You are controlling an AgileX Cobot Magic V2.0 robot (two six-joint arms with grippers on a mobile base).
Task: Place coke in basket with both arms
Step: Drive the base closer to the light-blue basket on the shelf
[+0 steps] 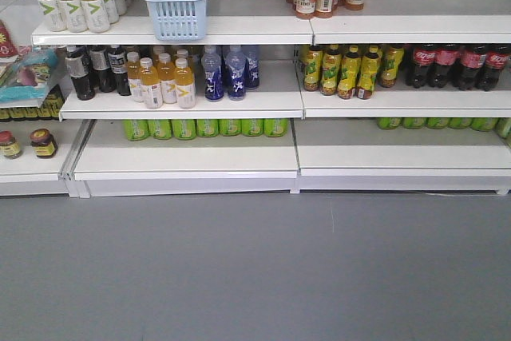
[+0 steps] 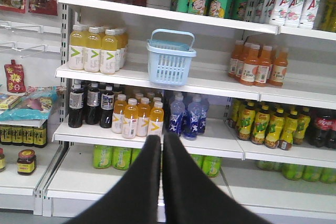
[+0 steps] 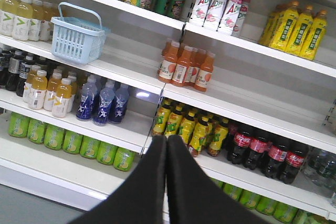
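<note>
Coke bottles [image 1: 445, 69] line the right end of the middle shelf [image 1: 447, 102] — your basket [image 1: 176, 1] sits one shelf higher, to the left. Your left gripper [image 2: 161, 139] and right gripper [image 3: 167, 139] show jaws pressed together.

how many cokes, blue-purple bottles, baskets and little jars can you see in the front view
dark plastic cola bottles with red labels and caps: 4
blue-purple plastic drink bottles: 3
light blue slotted plastic basket: 1
small red-lidded jars: 2
total: 10
</note>
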